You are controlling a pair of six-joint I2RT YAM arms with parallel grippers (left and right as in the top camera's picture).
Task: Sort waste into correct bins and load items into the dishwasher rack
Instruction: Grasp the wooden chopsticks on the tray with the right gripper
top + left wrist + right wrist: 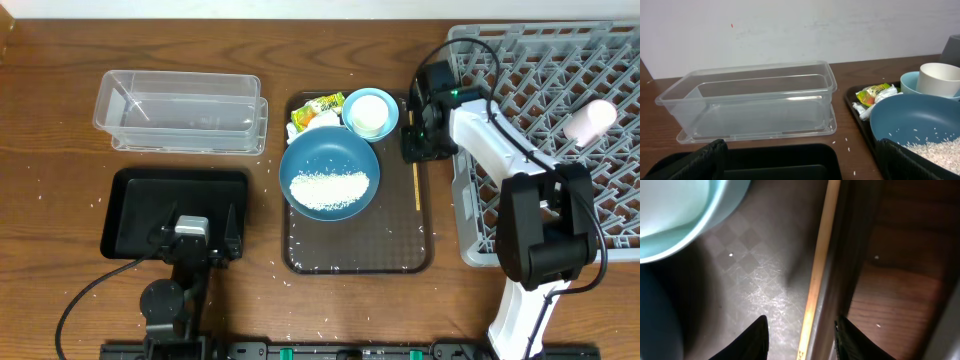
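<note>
The dark-blue dish [330, 160] holds the rice heap [328, 188] on the brown tray [360, 255]. Behind it lie the wrapper [318, 110] and the light-blue bowl [352, 105] with the cream cup [371, 115] in it. The pink cup [590, 120] lies in the grey rack [530, 70]. My left gripper [195, 240] is open and empty over the black tray [140, 200], facing the clear tub [755, 100]. My right gripper [801, 330] is open low over the brown tray's right rim, its fingers either side of a wooden chopstick [820, 265].
The chopstick [417, 185] lies along the brown tray's right edge, close to the rack's left wall. Loose rice grains dot the table round the trays. The left wrist view also shows the wrapper [875, 94], cream cup [939, 79] and dish [910, 117].
</note>
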